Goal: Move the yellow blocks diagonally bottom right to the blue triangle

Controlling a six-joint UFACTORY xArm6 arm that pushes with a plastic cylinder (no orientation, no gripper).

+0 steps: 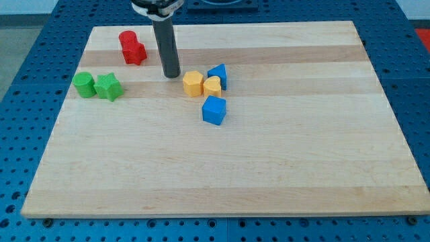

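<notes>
Two yellow blocks sit near the board's middle top: a yellow hexagon and a smaller yellow block touching its right side. The blue triangle stands just right of and above them, touching the smaller yellow block. A blue cube lies just below the yellow pair. My tip rests on the board a little to the left of the yellow hexagon, apart from it by a small gap.
Two red blocks sit together at the top left. A green cylinder and a green star lie side by side at the left. The wooden board lies on a blue perforated table.
</notes>
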